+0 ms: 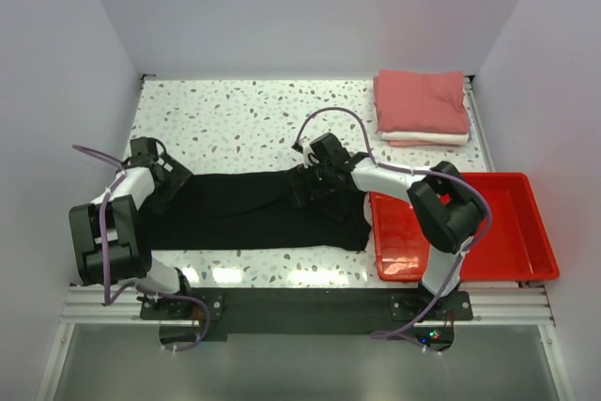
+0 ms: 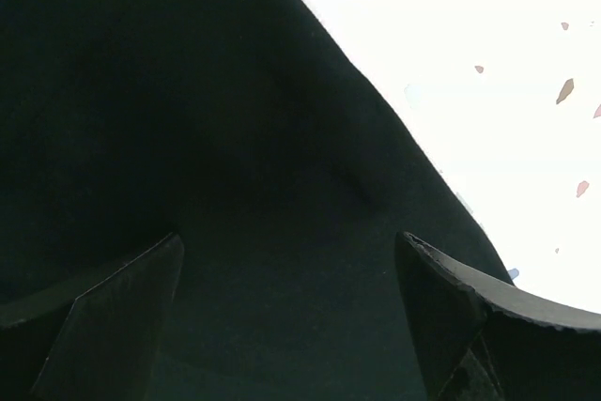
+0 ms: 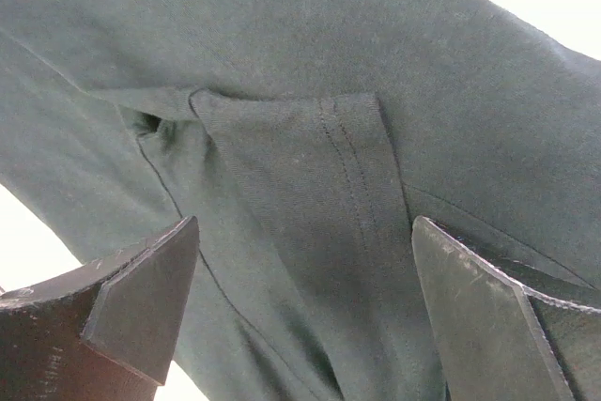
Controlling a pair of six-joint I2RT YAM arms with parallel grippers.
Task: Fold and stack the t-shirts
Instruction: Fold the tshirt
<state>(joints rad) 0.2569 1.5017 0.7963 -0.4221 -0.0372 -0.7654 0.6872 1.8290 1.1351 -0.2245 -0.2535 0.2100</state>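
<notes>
Folding the black shirt [image 1: 244,213] is the step in hand. The shirt lies flat on the bench [image 1: 225,115] as a long band, with one end at the tray [image 1: 488,179] and the other end well away from it. The pink shirt [image 1: 420,100] sits folded on the white shirt [image 1: 427,138], with another folded shirt under that, just beyond the tray's far side. Judged from this, three of the four shirts are finished.

Left pincer [image 1: 158,180]: over the band end farthest from the tray. Its fingers are spread wide and nothing is clamped.

Right pincer [image 1: 308,183]: over the band, nearer the tray. Its fingers are spread wide and nothing is clamped. A sleeve hem [image 3: 349,176] lies between them.

Next move, as judged: lower each pincer, pinch the cloth through all its layers, then carry one end over the other to shorten the band. A pinch that misses a layer would let the fold open.

Not determinable:
- whether either pincer's fingertips touch the cloth;
- how many layers the band has;
- whether the band end rests on the tray rim or lies just beside it;
- where the collar is;
- cloth detail in the left wrist view, which is too dark;
- most of the white shirt, which is covered by the pink one.
</notes>
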